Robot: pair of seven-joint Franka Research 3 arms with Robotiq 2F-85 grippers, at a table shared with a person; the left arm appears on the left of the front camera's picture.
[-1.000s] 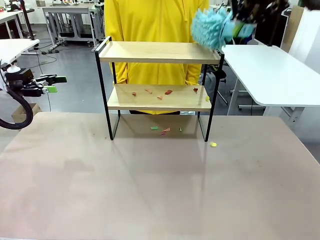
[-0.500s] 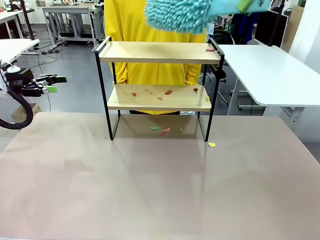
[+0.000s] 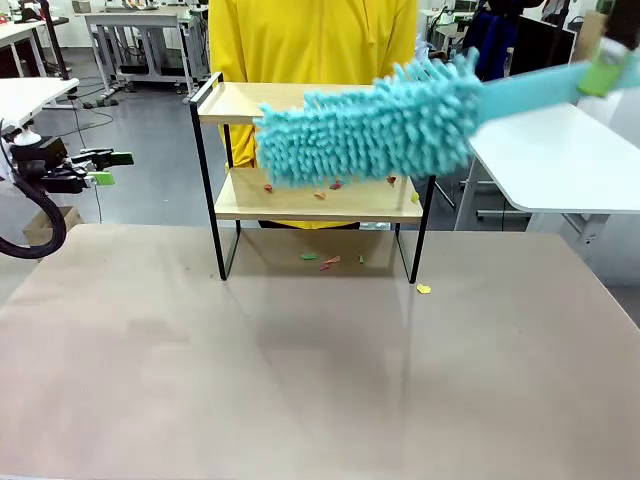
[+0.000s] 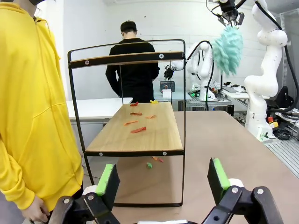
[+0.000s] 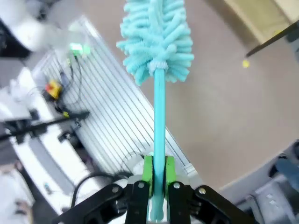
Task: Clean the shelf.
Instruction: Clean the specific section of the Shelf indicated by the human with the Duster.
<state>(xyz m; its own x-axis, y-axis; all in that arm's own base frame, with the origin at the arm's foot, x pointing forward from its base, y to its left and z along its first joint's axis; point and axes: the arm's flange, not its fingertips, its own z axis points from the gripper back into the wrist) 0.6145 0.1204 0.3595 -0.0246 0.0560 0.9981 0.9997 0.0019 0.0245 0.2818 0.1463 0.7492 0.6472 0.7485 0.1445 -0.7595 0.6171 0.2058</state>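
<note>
A wide beige tabletop (image 3: pixel 300 380) is filling the lower part of the front view, with white tables and grey floor lying behind it in the upper corners. The shelf (image 3: pixel 300 207) is standing upright at the tabletop's far edge, in the upper middle of the frame, and a person (image 3: pixel 310 40) in a yellow top is standing right behind it.

Small red and orange scraps (image 3: pixel 336 184) are lying on its lower board; a few more are lying on the tabletop under it, and a yellow one (image 3: pixel 424 289) is sitting just beside its right foot.

The right hand (image 5: pixel 158 173) is pinching the handle of a fluffy turquoise duster (image 3: pixel 370 130) between its green pads. In the front view the duster's head is stretching across the shelf from the upper right, covering much of the top board (whether it is touching the wood, I cannot tell). In the left wrist view it is hanging high in the upper right, clear of the black frame.

The left hand (image 4: pixel 162 181) is hovering at the front frame's left edge, spread wide and holding nothing, pointing at the shelf's side.
</note>
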